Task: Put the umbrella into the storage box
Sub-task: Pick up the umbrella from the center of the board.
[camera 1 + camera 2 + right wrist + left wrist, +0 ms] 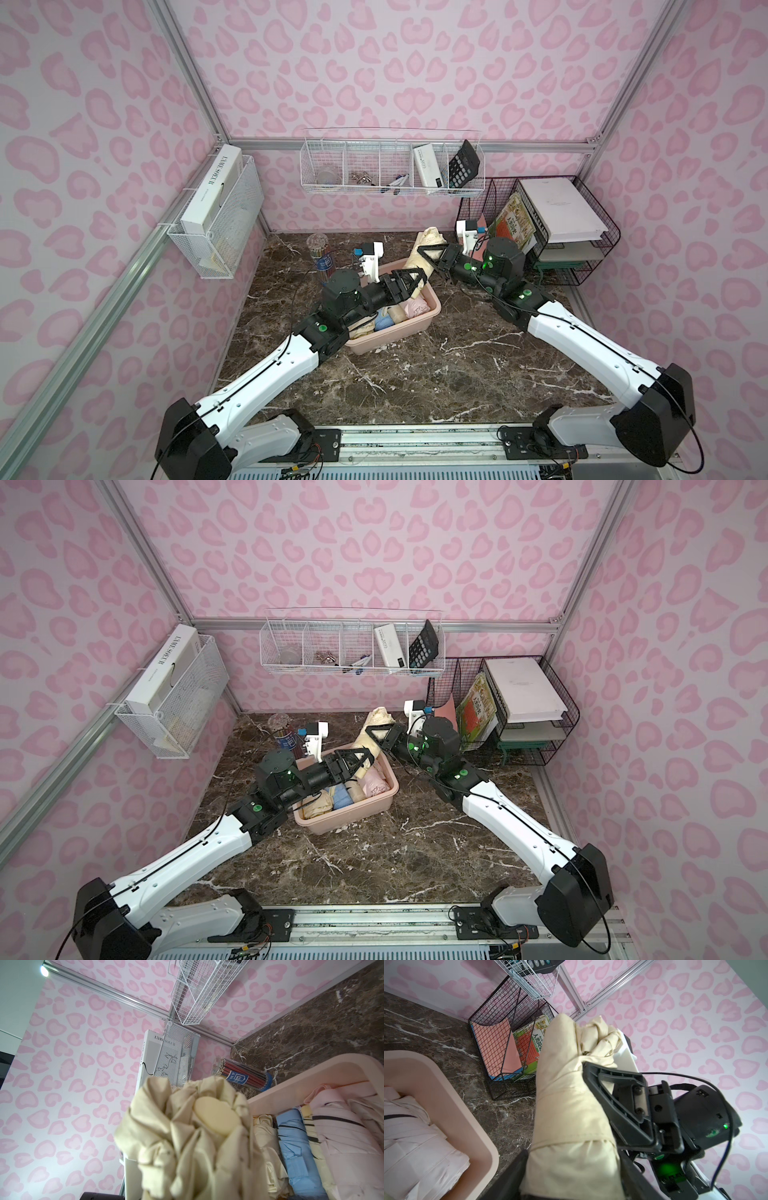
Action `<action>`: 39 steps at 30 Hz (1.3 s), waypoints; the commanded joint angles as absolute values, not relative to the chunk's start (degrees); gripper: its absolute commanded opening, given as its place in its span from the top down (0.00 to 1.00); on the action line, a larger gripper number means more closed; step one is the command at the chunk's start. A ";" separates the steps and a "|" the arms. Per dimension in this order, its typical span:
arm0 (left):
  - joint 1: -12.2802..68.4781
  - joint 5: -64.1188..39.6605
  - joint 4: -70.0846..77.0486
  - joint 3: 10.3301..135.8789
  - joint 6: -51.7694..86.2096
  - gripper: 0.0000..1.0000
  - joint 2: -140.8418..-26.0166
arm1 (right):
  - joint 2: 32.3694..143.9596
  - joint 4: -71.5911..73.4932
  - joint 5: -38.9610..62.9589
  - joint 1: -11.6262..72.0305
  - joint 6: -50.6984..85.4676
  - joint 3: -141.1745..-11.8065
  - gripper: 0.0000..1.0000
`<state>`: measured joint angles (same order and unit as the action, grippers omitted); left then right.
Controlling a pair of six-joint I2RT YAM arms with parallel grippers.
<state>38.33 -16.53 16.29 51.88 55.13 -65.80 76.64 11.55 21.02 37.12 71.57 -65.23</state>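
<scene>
Storage box (pixel 395 332): folded umbrellas (pixel 413 309) inside | cream umbrella (pixel 428 243): right pincer (pixel 424 257) clamps it

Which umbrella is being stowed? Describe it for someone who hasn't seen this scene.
Find the peach storage box mid-table. Slanting over its far rim is a cream folded umbrella, clamped by the right pincer. Unlike the umbrellas packed inside, it sticks out.

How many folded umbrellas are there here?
5. Cream umbrella in the right claw; inside the storage box: cream one, blue one, second cream one, pink one. The left arm may hide others.
</scene>
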 commanded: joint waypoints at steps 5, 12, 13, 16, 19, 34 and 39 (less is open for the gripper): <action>38.32 -18.09 20.74 51.67 55.10 0.60 -66.09 | 76.39 16.70 21.62 37.18 72.42 -64.83 0.85; 38.34 -17.59 19.21 51.55 54.93 0.88 -65.95 | 75.57 15.79 20.47 37.18 70.52 -64.36 0.59; 38.32 -17.52 18.90 51.57 54.93 0.89 -65.83 | 75.29 15.60 20.19 37.10 69.53 -64.16 0.54; 38.31 -17.41 17.56 51.83 54.67 0.90 -65.48 | 73.98 14.57 20.10 35.86 65.31 -63.07 0.42; 38.32 -17.31 15.74 51.96 54.08 0.92 -65.15 | 72.36 11.79 21.24 32.92 61.08 -62.21 0.35; 38.23 -16.04 -9.62 56.64 39.33 0.95 -60.53 | 67.48 -14.95 20.13 30.32 1.39 -69.35 0.26; 38.06 -19.11 -15.85 57.75 35.41 0.95 -59.71 | 67.80 -23.98 19.62 32.07 -13.30 -72.92 0.26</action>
<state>38.26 -16.51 -12.47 56.55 40.01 -60.12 67.20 -16.64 19.68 31.07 1.26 -70.41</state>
